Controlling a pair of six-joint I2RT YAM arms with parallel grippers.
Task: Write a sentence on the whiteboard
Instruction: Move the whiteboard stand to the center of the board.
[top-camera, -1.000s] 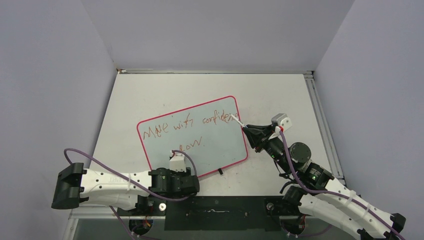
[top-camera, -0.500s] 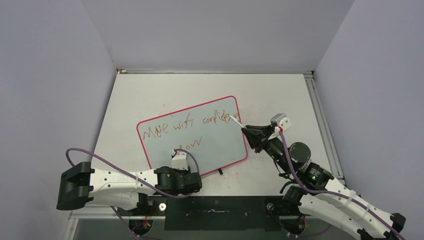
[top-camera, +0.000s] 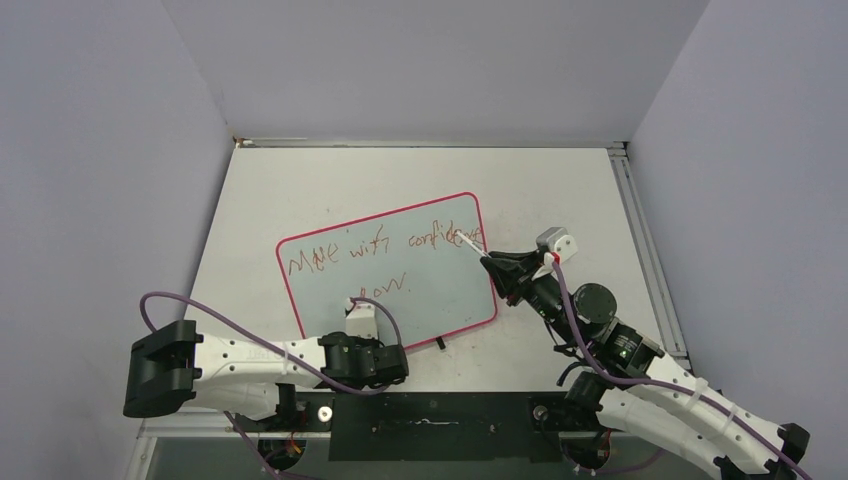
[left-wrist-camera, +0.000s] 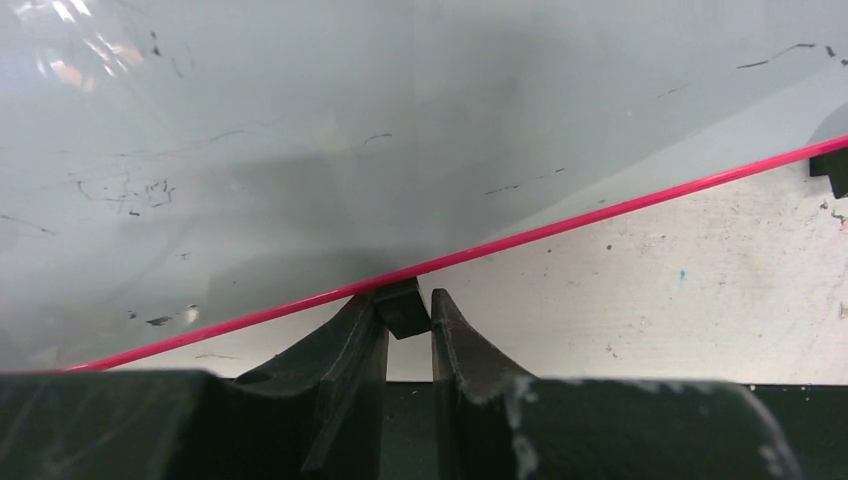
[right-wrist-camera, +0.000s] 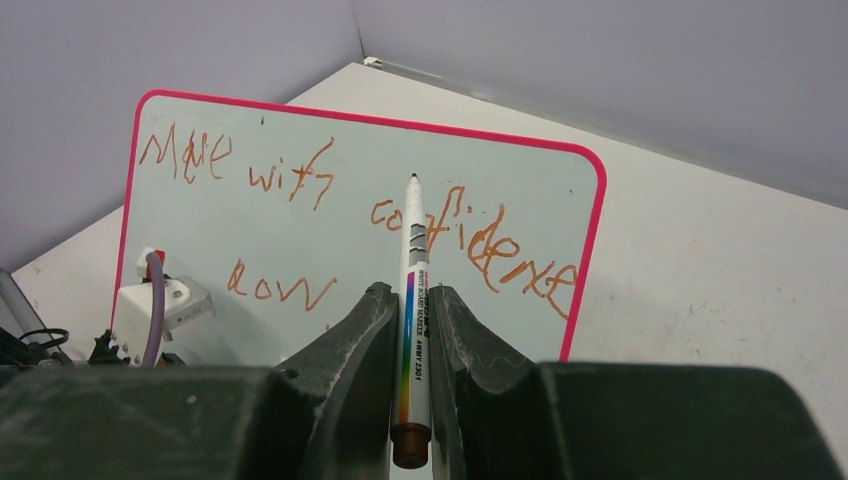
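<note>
Whiteboard (top-camera: 425, 295) lies skewed on the surface (top-camera: 300, 190), its sentence (top-camera: 385, 247) in shaky red-brown letters across the upper half, with a short word beneath. At the whiteboard's near rim the left jaws pinch a small black foot (left-wrist-camera: 403, 310). From the whiteboard's right rim the right jaws clamp a white marker (right-wrist-camera: 413, 255), its tip over the last word; contact unclear.

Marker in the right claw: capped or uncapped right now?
Uncapped. The marker shows a bare dark tip pointing at the whiteboard, its barrel pinched in the shut right claw.
</note>
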